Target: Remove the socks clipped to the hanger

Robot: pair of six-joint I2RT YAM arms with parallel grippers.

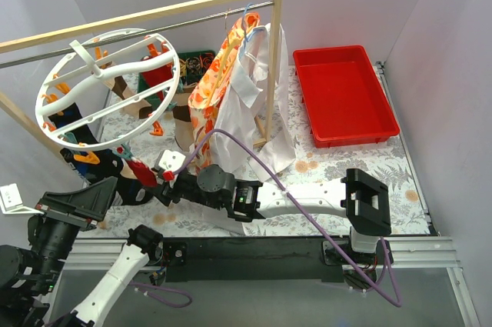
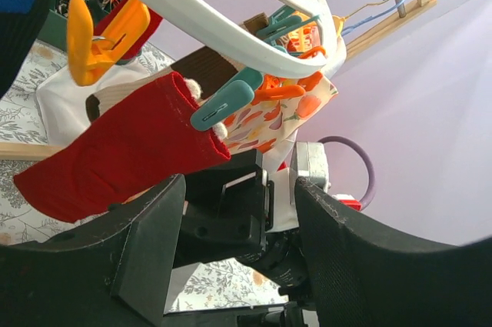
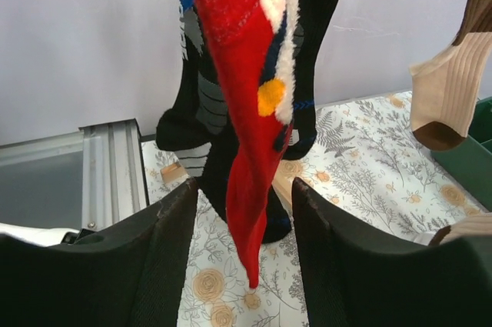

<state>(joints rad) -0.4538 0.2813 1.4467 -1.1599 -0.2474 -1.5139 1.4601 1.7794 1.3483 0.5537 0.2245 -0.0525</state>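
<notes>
A red sock [image 3: 246, 111], clipped to the near rim of the hanger [image 1: 98, 71], is straddled by the open right end effector [image 3: 244, 188] so that it can be pinched and pulled free, while the left end effector [image 2: 238, 185] is held open and empty beside it.

— What is hung on the wooden rack [image 1: 275, 58]?
— An orange floral garment [image 1: 211, 85] and a white shirt [image 1: 250, 88] are hung touching, side by side, near the right end of its metal rail [image 1: 200, 21].
— And on the surface [image 1: 330, 161]?
— A flower-printed cover is spread over it. A red tray [image 1: 344, 96] is set at the far right, and a dark green box [image 1: 196, 60] is seen just left of the floral garment.
</notes>
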